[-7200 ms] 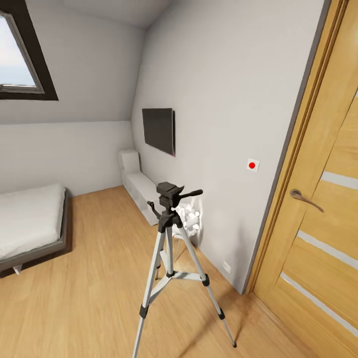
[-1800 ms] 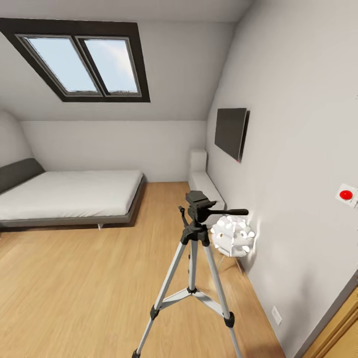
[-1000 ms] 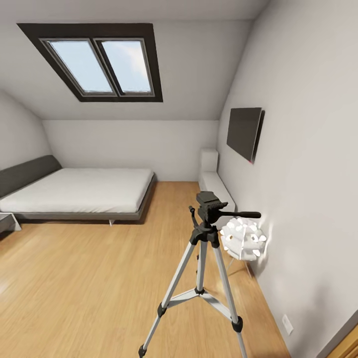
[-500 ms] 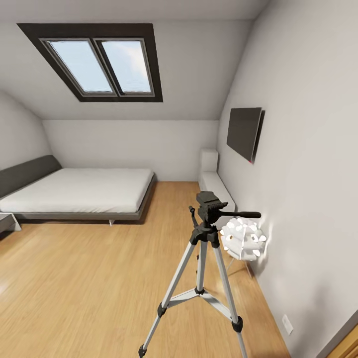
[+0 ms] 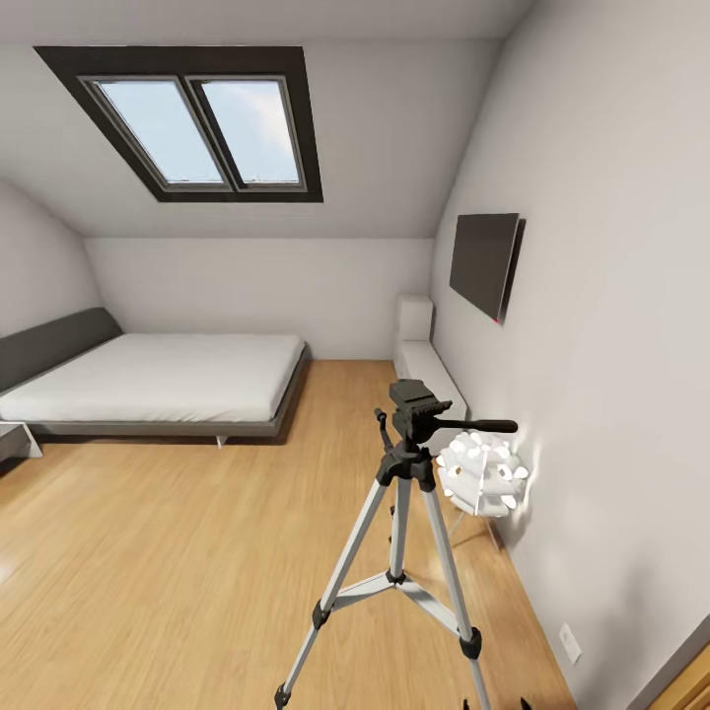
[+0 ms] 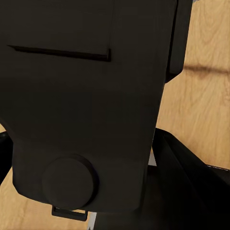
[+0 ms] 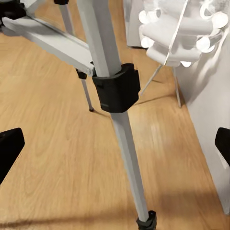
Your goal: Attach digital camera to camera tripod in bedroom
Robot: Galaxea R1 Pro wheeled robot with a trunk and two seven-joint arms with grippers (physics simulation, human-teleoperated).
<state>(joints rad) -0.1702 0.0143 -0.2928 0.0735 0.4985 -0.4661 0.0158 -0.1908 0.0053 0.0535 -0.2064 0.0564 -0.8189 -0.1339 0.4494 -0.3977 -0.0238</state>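
- Bedroom setting: wood floor (image 5: 148, 552), sloped ceiling with skylight (image 5: 202, 123), low bed (image 5: 158, 380) at left, dark wall panel (image 5: 483, 261) at right.
- Tripod (image 5: 399, 532) stands on the floor near the right wall, legs spread, black head on top, handle pointing toward the wall.
- Lamp (image 5: 481, 473), white and spiky, sits just beside the tripod, between it and the wall.
- Right gripper (image 7: 115, 148): fingers wide apart, holding nothing; a tripod leg (image 7: 117, 110) lies ahead.
- Left gripper: a dark body (image 6: 81, 96) blocks the wrist view; state cannot be told.
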